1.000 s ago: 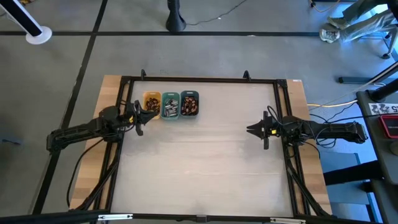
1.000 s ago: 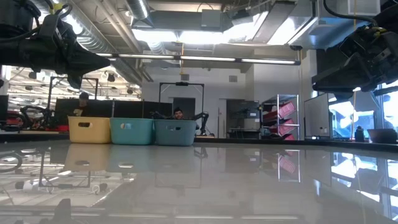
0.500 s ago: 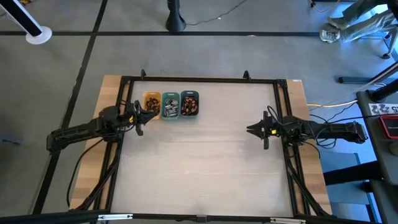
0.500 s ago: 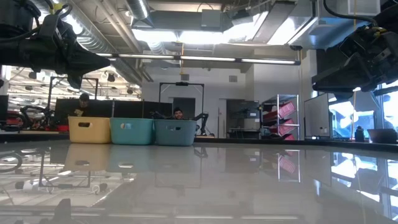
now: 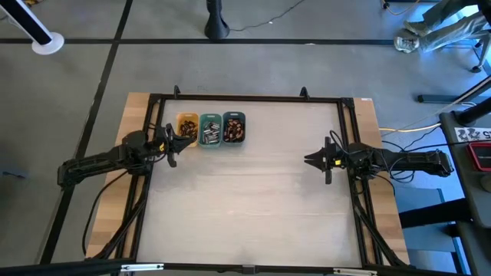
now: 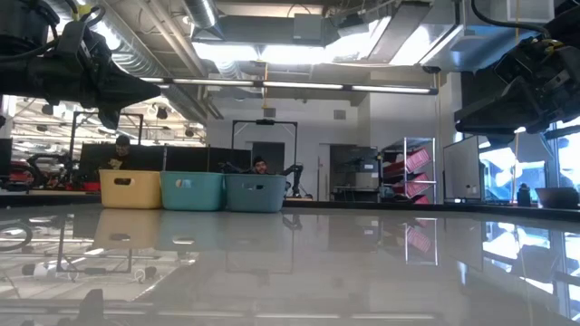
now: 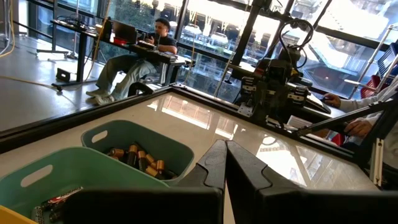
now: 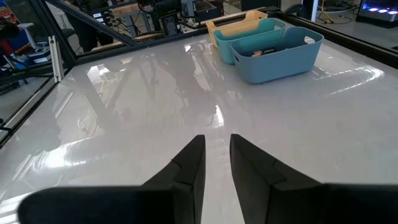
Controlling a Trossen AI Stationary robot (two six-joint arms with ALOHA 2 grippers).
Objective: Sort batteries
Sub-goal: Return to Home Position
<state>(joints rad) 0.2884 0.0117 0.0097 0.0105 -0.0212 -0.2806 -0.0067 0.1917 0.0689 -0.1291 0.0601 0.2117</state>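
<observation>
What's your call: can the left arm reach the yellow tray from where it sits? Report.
Probably yes: the left pincer hangs right at the yellow tray, with nothing visible between them.

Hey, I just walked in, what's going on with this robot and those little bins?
The battery sorting looks about done. The batteries lie in three small trays lined up side by side at the far left of the table: a yellow tray, a green tray and a grey-blue tray. Neither arm holds anything. The left gripper hangs shut just beside the yellow tray. The right gripper, slightly open, hangs over the table's right side, well apart from the trays.
</observation>
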